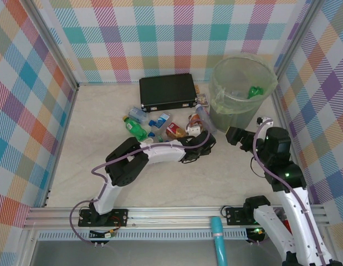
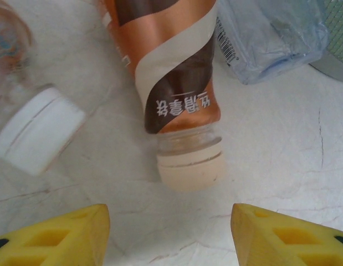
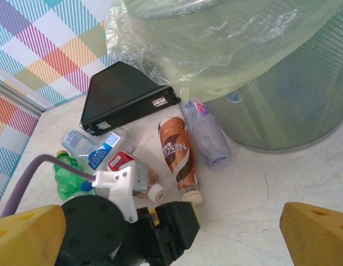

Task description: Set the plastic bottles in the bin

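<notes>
While the left tool (image 2: 171, 238) hangs low over the tabletop (image 2: 282, 166) with its yellow fingers (image 2: 60, 238) spread apart and nothing between them, a brown-labelled bottle (image 2: 177, 77) lies on its side just ahead of it. That bottle's beige cap (image 2: 190, 169) points back toward the gap between the fingers and touches neither. Ahead and to the left of this tool lies a white-capped bottle (image 2: 38, 130), tilted. Ahead and to the right, just beside the brown one, lies a crumpled clear bottle (image 2: 271, 39). The right tool (image 1: 233, 136) stands wide open too, holding nothing. The bin (image 3: 293, 94) rises ahead of it and to its right, with its thin bag (image 3: 215, 50) draped over the rim. A green bottle (image 3: 68, 177) and a black case (image 3: 124, 97) lie ahead and to its left.
</notes>
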Controlling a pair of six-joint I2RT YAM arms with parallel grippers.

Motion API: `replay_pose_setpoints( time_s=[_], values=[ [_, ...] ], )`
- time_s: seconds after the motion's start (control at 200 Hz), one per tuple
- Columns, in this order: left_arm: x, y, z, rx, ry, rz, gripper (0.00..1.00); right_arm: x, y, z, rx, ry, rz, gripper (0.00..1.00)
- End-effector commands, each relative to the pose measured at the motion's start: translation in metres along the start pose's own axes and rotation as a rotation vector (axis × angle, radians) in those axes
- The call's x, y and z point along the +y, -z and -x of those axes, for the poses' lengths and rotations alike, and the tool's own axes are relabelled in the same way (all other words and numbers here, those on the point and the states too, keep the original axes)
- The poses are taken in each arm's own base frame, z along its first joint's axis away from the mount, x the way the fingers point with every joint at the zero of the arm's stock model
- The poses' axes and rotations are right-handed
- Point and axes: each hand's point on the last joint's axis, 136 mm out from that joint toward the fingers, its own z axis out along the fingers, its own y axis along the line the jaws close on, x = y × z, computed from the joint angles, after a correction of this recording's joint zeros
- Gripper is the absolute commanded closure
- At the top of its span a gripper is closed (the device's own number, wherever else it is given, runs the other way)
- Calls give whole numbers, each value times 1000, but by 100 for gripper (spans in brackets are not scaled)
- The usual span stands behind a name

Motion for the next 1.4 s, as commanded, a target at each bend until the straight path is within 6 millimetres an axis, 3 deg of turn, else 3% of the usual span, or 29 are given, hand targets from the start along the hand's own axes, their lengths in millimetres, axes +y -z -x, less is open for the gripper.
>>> replay_pose_setpoints(
  time_s=[0.0, 0.29, 0.67, 0.795, 0.93, 1.11, 1.265, 1.395],
  values=[
    [1, -6, 0, -8, -21, 57, 40, 1, 4, -7, 1, -21, 17, 1],
    [14, -28, 6, -5, 23, 103, 41, 3, 9, -2, -6, 12, 17, 1],
    [11, -52, 14, 28, 56, 79, 41, 9, 11, 1, -14, -2, 40, 1],
    [15, -55, 13, 27, 71, 77, 47, 8, 11, 0, -9, -9, 40, 1],
    [20, -50, 17, 13, 74, 82, 56, 9, 11, -2, -1, -16, 45, 1],
    [10, -42, 29, -15, 68, 36, 72, 10, 12, -3, 0, -27, 54, 1],
    [9, -23, 37, -45, 62, 2, 73, 11, 12, -5, 8, -29, 58, 1],
    [8, 5, 43, -98, 39, -31, 73, 13, 13, -5, 13, -27, 70, 1]
  ],
)
